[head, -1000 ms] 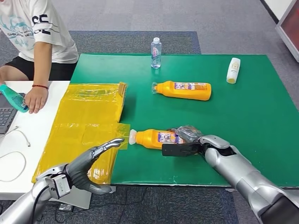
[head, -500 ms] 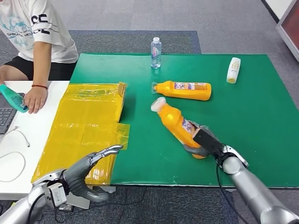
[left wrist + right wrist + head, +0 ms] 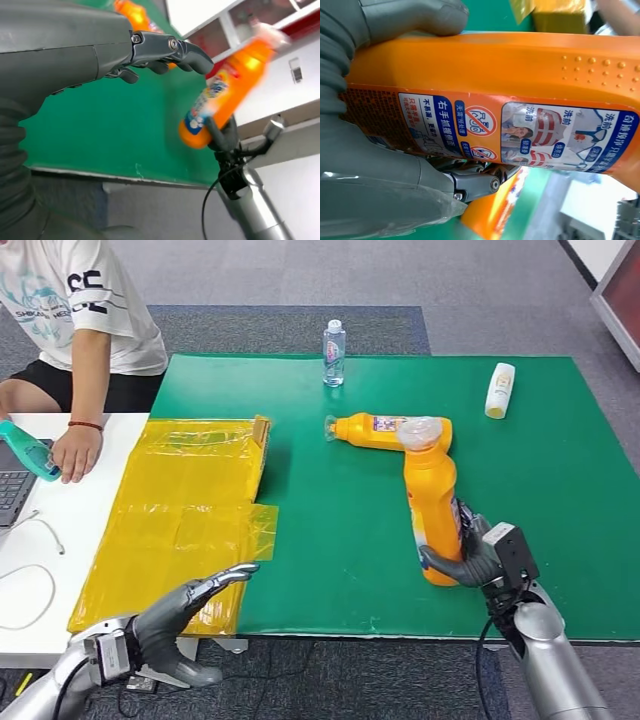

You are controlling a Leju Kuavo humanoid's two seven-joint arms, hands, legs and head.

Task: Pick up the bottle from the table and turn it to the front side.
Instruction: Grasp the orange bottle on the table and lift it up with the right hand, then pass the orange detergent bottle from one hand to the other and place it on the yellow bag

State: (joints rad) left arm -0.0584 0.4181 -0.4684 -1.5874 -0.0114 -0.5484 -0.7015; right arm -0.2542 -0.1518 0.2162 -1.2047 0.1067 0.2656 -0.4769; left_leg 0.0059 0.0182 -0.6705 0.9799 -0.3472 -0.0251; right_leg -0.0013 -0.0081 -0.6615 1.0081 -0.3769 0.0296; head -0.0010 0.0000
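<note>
My right hand (image 3: 472, 555) grips an orange bottle (image 3: 432, 502) (image 3: 222, 92) (image 3: 501, 90) by its lower body and holds it upright over the green mat (image 3: 340, 540), its clear cap pointing up. In the right wrist view the printed label with blue and white pictures faces the camera, with the thumb (image 3: 410, 17) on one side and fingers (image 3: 471, 182) on the other. A second orange bottle (image 3: 377, 430) lies on its side just behind it. My left hand (image 3: 177, 615) (image 3: 113, 50) hovers open by the table's front edge, near the yellow bag.
A flat yellow plastic bag (image 3: 185, 510) lies across the mat's left side. A small clear water bottle (image 3: 333, 352) stands at the back edge; a white bottle (image 3: 499, 390) lies back right. At the back left a person's hand (image 3: 75, 452) holds a teal bottle (image 3: 30, 450) by a laptop.
My right hand has lifted the orange bottle off the mat and swung it from lying flat to upright, moving rightward. My left hand sank slightly toward the table edge.
</note>
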